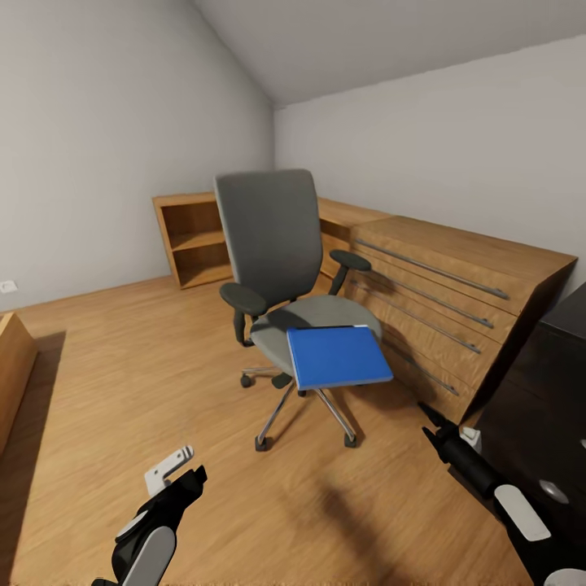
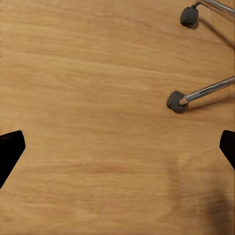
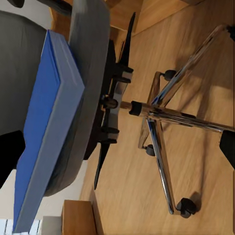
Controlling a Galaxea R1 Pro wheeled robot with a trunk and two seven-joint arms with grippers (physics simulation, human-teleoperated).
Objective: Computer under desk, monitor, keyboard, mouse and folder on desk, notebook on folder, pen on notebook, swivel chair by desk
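Wooden floor (image 1: 122, 366) fills the lower frame — at centre we see the chair (image 1: 273, 244), the folder (image 1: 338, 356) lying flat on its seat's front edge. Our left end effector (image 1: 181, 470), lower left, is spread; our right end effector (image 1: 431, 425), lower right, looks spread too.

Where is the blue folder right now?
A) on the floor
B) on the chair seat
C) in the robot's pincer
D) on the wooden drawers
B: the blue folder lies flat on the grey seat of the swivel chair, overhanging the front edge, with nothing holding it.
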